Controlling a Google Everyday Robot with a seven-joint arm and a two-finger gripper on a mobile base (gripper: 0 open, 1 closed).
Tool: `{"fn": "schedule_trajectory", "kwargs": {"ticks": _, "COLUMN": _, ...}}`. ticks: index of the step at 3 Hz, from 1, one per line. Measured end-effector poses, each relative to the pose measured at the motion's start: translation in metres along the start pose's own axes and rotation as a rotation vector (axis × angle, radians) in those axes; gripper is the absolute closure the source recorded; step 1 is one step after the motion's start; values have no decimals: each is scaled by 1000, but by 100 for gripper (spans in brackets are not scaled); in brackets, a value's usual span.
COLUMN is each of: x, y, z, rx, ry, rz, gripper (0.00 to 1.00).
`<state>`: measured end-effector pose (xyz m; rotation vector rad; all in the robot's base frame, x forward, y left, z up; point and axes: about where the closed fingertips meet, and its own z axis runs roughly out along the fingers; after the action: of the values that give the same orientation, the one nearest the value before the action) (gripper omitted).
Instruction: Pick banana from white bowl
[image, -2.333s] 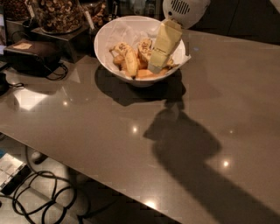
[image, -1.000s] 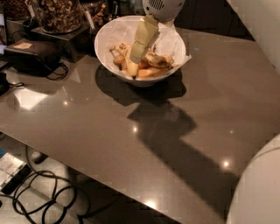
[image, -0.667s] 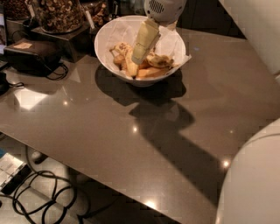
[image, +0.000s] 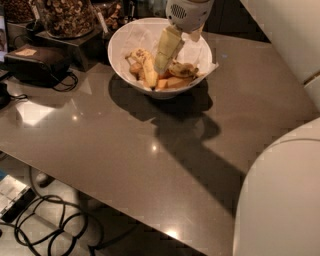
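Note:
The white bowl (image: 200, 52), lined with white paper, stands at the back of the grey table. It holds several bananas. The brown-mottled banana (image: 183, 69) lies right of centre in the bowl. A paler speckled banana (image: 146, 63) lies left of centre, and smooth orange-yellow bananas (image: 172, 82) lie at the front. My gripper (image: 163, 64) comes down from above into the middle of the bowl. Its tip is between the pale banana and the mottled one, just left of the mottled banana. It hides part of the bowl's contents.
A black device (image: 35, 62) with a cable sits on the table's left. Jars of nuts (image: 67, 17) stand on a dark box behind it, close to the bowl's left rim. My white arm (image: 280, 195) fills the lower right. Cables (image: 45, 220) lie on the floor.
The gripper has moved from the bowl's right side to its middle and stays low there. More of my arm has come into view at the right. The bananas have not visibly moved.

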<state>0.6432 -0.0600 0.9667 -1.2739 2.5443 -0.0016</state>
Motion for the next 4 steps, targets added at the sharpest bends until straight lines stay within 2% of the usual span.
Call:
{"fn": "schedule_trajectory", "kwargs": {"ticks": 3, "x": -10, "y": 2, "z": 17, "rx": -20, "ry": 27, "rz": -11, "gripper": 22}}
{"fn": "schedule_trajectory", "kwargs": {"ticks": 4, "x": -9, "y": -3, "z": 21, "rx": -21, "ry": 32, "rz": 7, "gripper": 33}}
